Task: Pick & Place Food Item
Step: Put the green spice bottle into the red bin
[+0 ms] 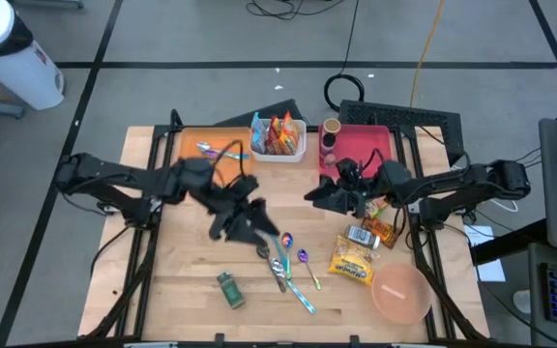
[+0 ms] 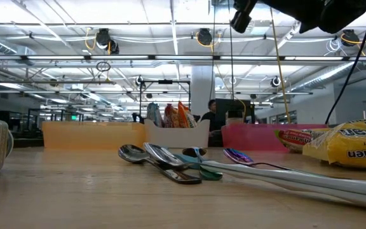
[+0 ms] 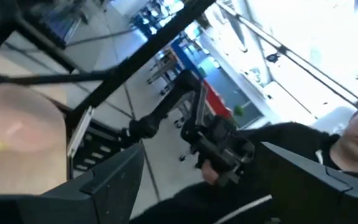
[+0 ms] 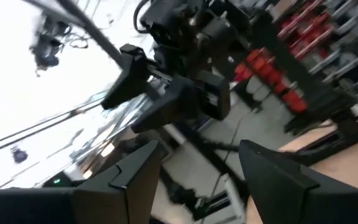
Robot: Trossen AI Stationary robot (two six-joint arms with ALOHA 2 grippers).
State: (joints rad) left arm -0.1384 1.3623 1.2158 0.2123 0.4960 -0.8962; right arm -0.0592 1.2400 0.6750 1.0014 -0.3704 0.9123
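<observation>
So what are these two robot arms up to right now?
Neither arm holds anything at this moment. The left gripper hangs open above the spoons in the middle of the wooden table. The right gripper is raised too, open, near the red tray. A yellow ramen packet, another snack packet and a pink bowl lie on the right side, untouched.
</observation>
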